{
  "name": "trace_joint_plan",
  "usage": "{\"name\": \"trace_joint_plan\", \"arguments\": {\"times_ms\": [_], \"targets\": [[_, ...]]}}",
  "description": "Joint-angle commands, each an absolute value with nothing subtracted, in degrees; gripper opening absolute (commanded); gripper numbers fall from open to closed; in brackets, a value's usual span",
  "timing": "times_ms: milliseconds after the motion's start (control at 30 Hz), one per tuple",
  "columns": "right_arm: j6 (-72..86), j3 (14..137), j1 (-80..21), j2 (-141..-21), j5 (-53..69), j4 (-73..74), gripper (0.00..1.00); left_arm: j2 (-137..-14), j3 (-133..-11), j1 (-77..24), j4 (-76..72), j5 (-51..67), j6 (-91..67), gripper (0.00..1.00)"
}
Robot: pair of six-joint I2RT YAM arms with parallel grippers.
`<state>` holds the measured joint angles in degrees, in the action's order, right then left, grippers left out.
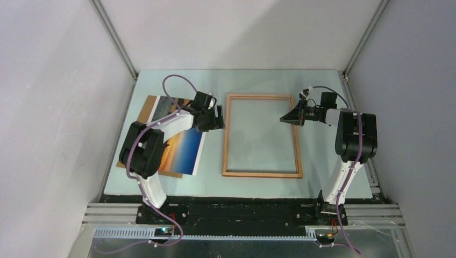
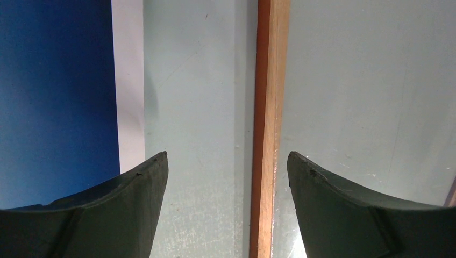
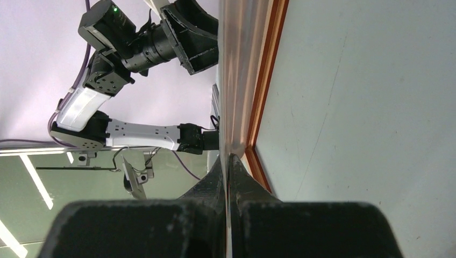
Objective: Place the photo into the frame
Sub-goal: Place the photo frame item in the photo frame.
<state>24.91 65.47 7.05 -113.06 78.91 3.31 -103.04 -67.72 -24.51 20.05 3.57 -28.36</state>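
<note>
The photo (image 1: 185, 145), a sunset print with a white border, lies picture side up at the left on a brown backing board (image 1: 146, 110). Its blue part (image 2: 54, 97) shows in the left wrist view. The frame (image 1: 262, 174) lies flat in the middle of the table. My left gripper (image 1: 218, 118) hovers open and empty; its jaws (image 2: 227, 156) straddle the frame's left rail (image 2: 269, 107), with the photo's edge beside the left finger. My right gripper (image 1: 287, 117) is at the frame's right rail (image 3: 263, 91). Its jaws (image 3: 228, 157) are pinched on a thin glossy pane.
The pale green table top (image 1: 322, 177) is boxed in by white walls with metal posts (image 1: 115, 37) at the back corners. The backing board sticks out past the photo at the far left. A metal rail (image 1: 242, 215) runs along the near edge by the arm bases.
</note>
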Motion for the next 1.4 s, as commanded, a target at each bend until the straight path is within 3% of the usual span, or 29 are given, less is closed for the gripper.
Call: {"name": "trace_joint_plan", "arguments": {"times_ms": [0, 1100, 1367], "targets": [[25.53, 64.84, 6.68, -113.3, 79.58, 1.01, 0.0, -99.75, -69.63, -24.35, 19.0, 3.44, -27.49, 0.85], [16.9, 62.16, 8.88, -112.0, 76.67, 8.09, 0.0, -99.15, -69.13, -24.37, 18.32, 3.96, -27.65, 0.85], [19.11, 59.74, 9.18, -111.41, 75.51, 3.94, 0.0, -99.04, -69.08, -24.35, 18.16, 4.22, -27.72, 0.86]]}}
